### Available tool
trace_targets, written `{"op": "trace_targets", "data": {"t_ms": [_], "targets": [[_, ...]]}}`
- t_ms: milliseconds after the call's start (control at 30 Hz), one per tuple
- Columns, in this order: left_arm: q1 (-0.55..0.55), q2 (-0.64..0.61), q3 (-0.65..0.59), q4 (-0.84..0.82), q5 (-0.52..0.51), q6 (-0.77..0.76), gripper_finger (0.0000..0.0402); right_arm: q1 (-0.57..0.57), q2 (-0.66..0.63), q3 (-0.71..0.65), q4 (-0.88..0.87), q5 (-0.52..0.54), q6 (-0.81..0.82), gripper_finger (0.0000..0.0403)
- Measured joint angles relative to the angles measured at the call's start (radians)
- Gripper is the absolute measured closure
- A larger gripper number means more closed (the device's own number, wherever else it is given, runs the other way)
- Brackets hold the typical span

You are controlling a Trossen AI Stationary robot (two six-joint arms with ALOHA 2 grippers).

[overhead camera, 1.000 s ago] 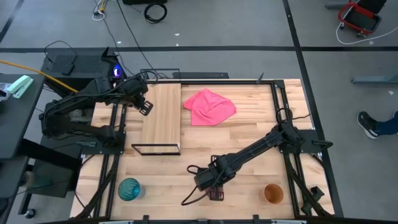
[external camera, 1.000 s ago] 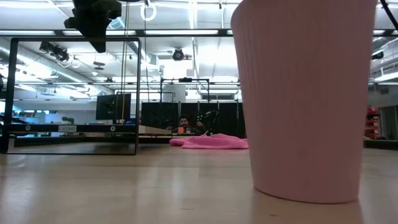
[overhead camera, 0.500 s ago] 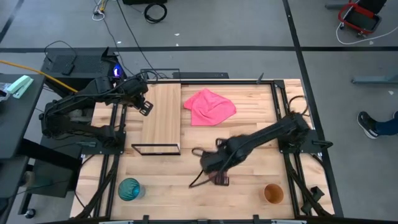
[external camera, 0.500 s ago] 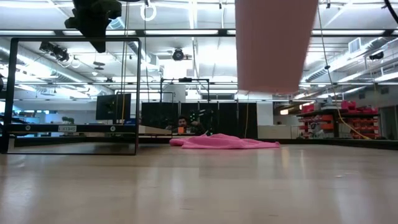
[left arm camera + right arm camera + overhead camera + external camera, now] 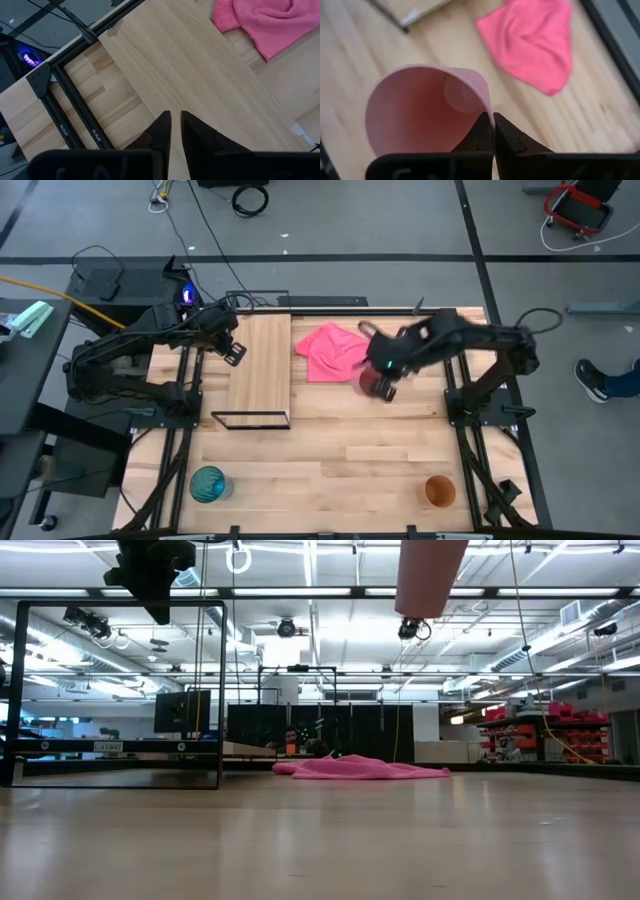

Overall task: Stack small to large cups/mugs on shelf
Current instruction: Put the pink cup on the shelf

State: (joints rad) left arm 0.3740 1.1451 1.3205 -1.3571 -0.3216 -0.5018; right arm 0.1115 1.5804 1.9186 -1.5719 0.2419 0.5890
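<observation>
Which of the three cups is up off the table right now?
The small pale pink cup, pinched at its rim by the right gripper and carried above the pink cloth. The teal cup and orange-brown cup stand on the tabletop.

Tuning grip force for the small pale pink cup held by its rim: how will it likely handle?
The small pale pink cup is probably light: the right gripper carries it aloft by one thin wall. That wall may flex if squeezed harder. Being tall, tapered and handleless, it could swing in the pinch or tip when set down.

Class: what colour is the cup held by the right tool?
Pale pink cup, gripped at its rim by the right tool; clearest in the right wrist view.
</observation>
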Motion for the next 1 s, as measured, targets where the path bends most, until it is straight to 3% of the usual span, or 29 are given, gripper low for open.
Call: {"op": "trace_targets", "data": {"t_ms": [300, 533, 700, 1000], "targets": [[0.001, 0.000, 0.000, 0.000, 0.000, -0.012, 0.0355, -0.213, -0.022, -0.001, 0.017, -0.010, -0.203, 0.0401], [0.029, 0.000, 0.000, 0.000, 0.000, -0.064, 0.0357, -0.330, 0.091, -0.001, 0.252, -0.148, -0.388, 0.0401], [0.039, 0.000, 0.000, 0.000, 0.000, -0.064, 0.0356, -0.353, 0.219, -0.001, 0.366, -0.263, -0.461, 0.0402], [0.039, 0.000, 0.000, -0.001, 0.027, -0.063, 0.0339, -0.295, 0.393, -0.002, 0.387, -0.320, -0.555, 0.0402]]}}
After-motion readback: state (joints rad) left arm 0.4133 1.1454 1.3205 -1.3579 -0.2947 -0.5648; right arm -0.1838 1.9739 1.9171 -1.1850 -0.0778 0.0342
